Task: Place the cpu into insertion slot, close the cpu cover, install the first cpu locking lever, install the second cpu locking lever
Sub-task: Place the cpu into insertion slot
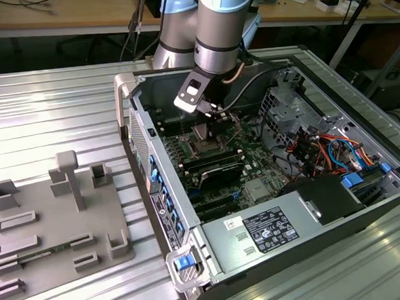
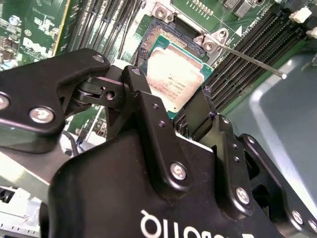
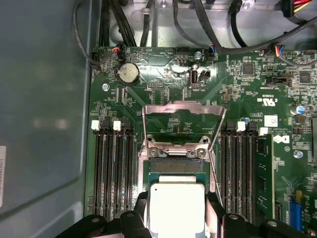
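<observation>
Chip-handling looks delicate: the small flat square silver-topped cpu point(image 3: 177, 206) should be light, stiff and fragile, best taken by opposite edges. The black gripper point(image 2: 168, 96) is clamped on it so, just above the dark square insertion slot point(image 3: 176, 164); the thin silver cpu cover point(image 3: 181, 105) stands raised open beside it.

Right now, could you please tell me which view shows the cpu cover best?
The first wrist view: the cpu cover stands open, its frame and cut-out facing the camera. The second wrist view catches perhaps its hinge end; in the exterior view it is too small to tell.
</observation>
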{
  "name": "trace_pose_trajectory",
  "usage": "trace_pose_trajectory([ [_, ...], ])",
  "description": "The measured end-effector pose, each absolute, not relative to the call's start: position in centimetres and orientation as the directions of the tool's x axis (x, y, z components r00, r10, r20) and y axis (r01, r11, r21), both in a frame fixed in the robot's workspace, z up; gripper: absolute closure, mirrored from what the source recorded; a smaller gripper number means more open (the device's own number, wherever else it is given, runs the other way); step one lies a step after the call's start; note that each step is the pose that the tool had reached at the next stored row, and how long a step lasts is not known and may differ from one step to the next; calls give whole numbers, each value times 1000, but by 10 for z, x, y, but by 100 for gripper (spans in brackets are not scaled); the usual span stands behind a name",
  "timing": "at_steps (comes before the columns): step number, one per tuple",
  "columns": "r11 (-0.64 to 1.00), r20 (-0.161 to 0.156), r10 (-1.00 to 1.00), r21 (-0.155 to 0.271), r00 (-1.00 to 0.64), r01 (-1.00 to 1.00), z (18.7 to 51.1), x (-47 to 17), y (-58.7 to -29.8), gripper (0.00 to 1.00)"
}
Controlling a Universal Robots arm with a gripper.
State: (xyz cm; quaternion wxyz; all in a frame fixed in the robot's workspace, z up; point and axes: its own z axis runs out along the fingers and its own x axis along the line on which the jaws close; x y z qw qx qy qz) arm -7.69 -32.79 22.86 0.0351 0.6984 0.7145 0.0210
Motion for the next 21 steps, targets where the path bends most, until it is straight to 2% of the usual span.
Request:
trace_pose_trajectory([
  [7, 25, -37, 999, 73, -22, 997, 221, -77, -327, 45],
  [21, 24, -39, 999, 72, -22, 997, 215, -77, -326, 45],
])
